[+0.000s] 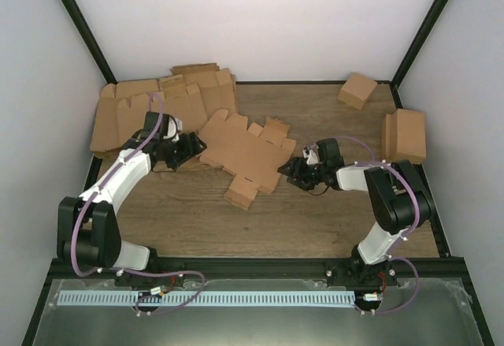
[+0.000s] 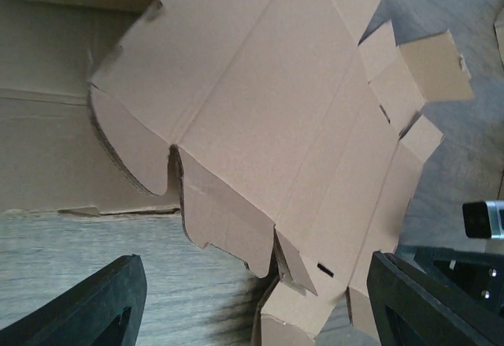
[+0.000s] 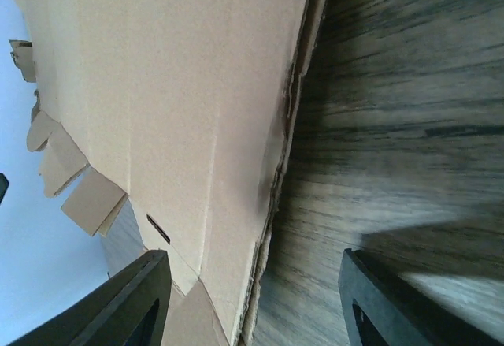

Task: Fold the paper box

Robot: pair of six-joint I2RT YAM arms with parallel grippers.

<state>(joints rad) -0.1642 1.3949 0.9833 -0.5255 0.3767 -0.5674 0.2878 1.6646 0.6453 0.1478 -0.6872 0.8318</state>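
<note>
Top external view, contents of the wooden table:

1. Paper box. A brown die-cut sheet lying open and unfolded at the centre of the frame. It is set on a slant, with tabbed flaps spread on every side. Its upper-left corner reaches the pile listed at item 4. A small flap at its lower edge looks turned up, though the view is too coarse to be sure.

2. Left gripper. Centre-left of the frame, at the sheet's left edge. In the left wrist view the jaws stand wide apart at the bottom corners of the frame. A lower flap of the sheet sits in the gap and is not pinched. The gripper is released and holds nothing.

3. Right gripper. Just right of centre, at the sheet's right edge. In the right wrist view the jaws are parted at the bottom of the frame. The sheet's raw edge runs down between them, over bare wood. The jaw at lower left hides part of the sheet, and no clamp on it is visible. The gripper is released.

4. Pile of flat blanks. Brown, fanned out loosely in the upper left of the frame.

5. Small box. Brown and closed, tilted, upper right, well apart from the sheet.

6. Larger box. Brown, at the right edge of the frame, beside the right arm's elbow.
</note>
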